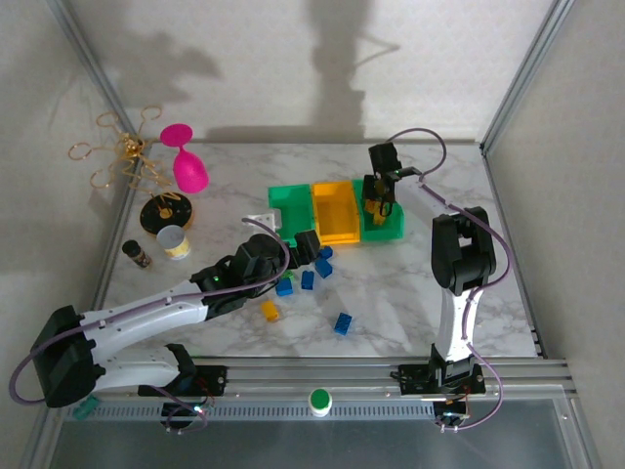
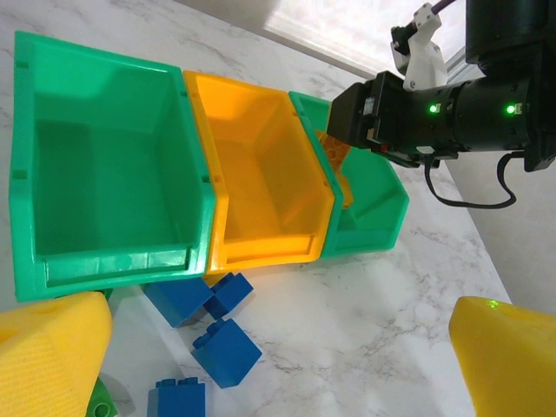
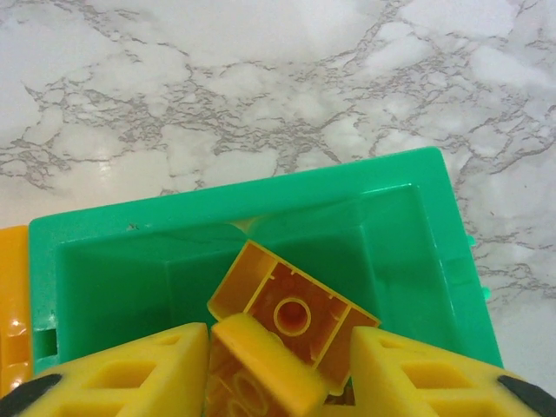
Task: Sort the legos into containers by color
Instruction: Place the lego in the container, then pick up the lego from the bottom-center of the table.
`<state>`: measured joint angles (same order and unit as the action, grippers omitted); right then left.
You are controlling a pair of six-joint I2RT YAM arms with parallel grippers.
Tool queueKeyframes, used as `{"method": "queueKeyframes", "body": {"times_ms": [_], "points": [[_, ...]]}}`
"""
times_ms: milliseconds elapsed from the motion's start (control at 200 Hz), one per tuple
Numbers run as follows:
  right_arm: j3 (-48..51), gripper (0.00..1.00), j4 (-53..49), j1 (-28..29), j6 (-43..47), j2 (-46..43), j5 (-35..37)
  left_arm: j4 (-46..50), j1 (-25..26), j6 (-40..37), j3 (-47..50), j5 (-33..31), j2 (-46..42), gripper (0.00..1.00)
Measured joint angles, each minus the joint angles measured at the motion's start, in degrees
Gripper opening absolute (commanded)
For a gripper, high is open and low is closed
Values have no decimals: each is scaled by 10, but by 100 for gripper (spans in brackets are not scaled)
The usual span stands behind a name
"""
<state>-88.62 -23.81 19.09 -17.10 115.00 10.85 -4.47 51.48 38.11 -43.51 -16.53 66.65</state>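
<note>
Marble table (image 1: 410, 293) underfoot, and the orange-yellow bin (image 1: 337, 210) in the middle of the row is our marker. The left arm (image 1: 146, 313) stretches in from the near left toward that bin. The right arm (image 1: 459, 264) stands up on its right and bends back over the row.

The left green bin (image 1: 291, 205) touches the orange-yellow bin on one side, and the right green bin (image 1: 389, 223) touches it on the other. Far off to the left of it, the pink goblet (image 1: 184, 161) leans, with a round cup (image 1: 175, 241) nearer us.

The right gripper (image 3: 278, 373) hangs just right of the orange-yellow bin, inside the mouth of the right green bin. Its yellow fingers (image 3: 130, 373) stand part-way apart with two orange-yellow bricks (image 3: 291, 313) between them, tilted and low in that bin. Whether the fingers are pinching the bricks or just flanking them, I cannot tell.

The left gripper (image 2: 282, 347) hovers just on the near side of the orange-yellow bin. Its jaws are spread wide and it is carrying nothing.

Below it, a cluster of blue bricks (image 2: 228, 350) lies on the table in front of the bin. Another blue brick (image 1: 343, 323) sits further toward us. One orange brick (image 1: 270, 311) lies near-left of the bin, and a green brick (image 2: 102, 401) peeks out by the cluster.
</note>
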Motion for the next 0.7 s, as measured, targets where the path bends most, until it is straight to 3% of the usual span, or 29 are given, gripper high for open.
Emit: {"method": "queueKeyframes", "body": {"times_ms": [200, 461, 701], "points": [[2, 53, -13, 0, -2, -49, -2, 0, -1, 0, 1, 0, -18, 100], [69, 57, -8, 8, -20, -193, -20, 2, -3, 0, 7, 0, -43, 100], [140, 59, -12, 72, -50, -275, -24, 24, -3, 2, 24, 0, -87, 100]]}}
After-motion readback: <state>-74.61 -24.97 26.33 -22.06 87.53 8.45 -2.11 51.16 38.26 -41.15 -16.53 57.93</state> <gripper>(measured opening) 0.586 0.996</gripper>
